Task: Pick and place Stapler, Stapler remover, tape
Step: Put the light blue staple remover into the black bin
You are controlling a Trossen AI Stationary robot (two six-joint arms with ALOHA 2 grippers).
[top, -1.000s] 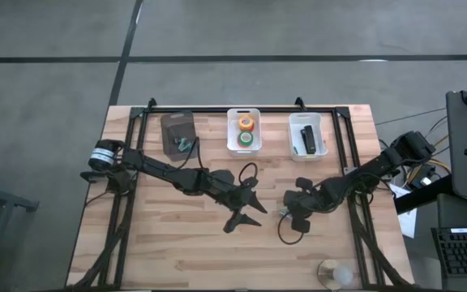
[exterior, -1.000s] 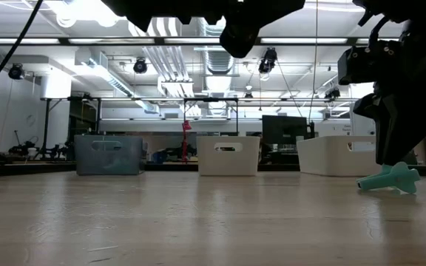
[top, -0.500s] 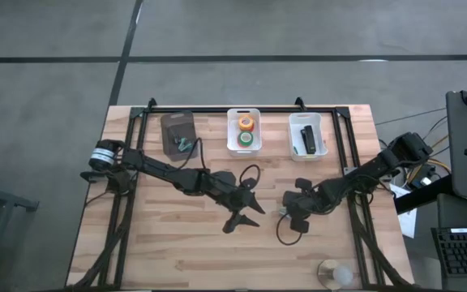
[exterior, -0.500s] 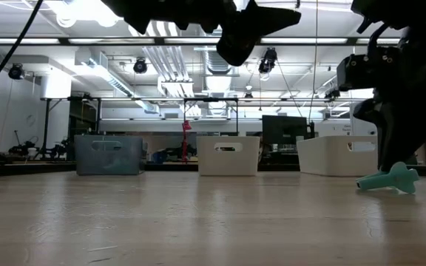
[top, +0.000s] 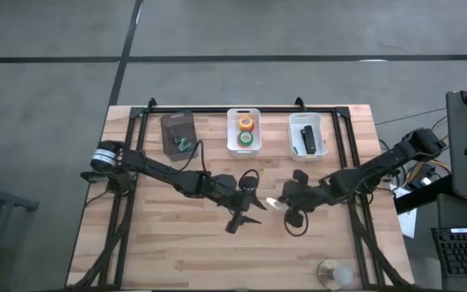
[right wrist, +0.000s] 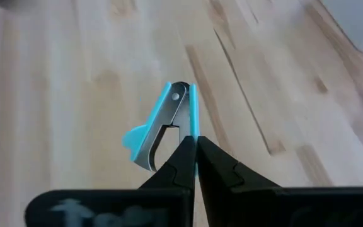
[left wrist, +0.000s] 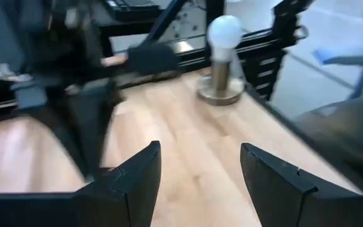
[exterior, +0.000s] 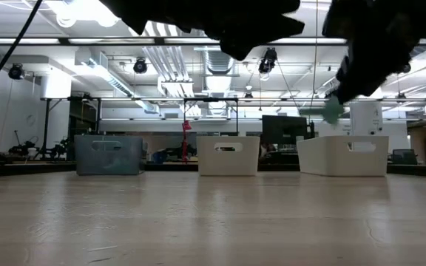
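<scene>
The stapler remover [right wrist: 166,123], blue with silver claws, hangs above the table's middle with my right gripper [right wrist: 196,144] shut on it; in the high view it shows as a pale piece [top: 272,203] ahead of that gripper [top: 284,203]. In the low view it hangs high [exterior: 333,111]. My left gripper [top: 248,212] hovers open just left of it, with nothing between its fingers [left wrist: 197,170]. The black stapler [top: 306,138] lies in the right white bin. An orange tape roll [top: 246,123] and a green one [top: 246,139] lie in the middle white bin. My right gripper pinches the stapler remover between its two fingertips, on one blue arm [right wrist: 192,129] at the claw end. The fingers come slanting down from the table's right. The remover sticks out ahead of them, hinge end [right wrist: 179,93] farthest, lifted clear of the table.
Three bins stand along the far edge: a grey one [top: 177,122] with a teal piece inside, the middle white one [top: 230,134], and the right white one [top: 321,134]. A bulb-shaped object on a round base [top: 335,274] stands at the near right edge.
My right gripper has shut on the stapler remover, which lay on the table, and lifted it clear, tipping up and shifting a little toward my left gripper. My left gripper has rolled slightly in place.
</scene>
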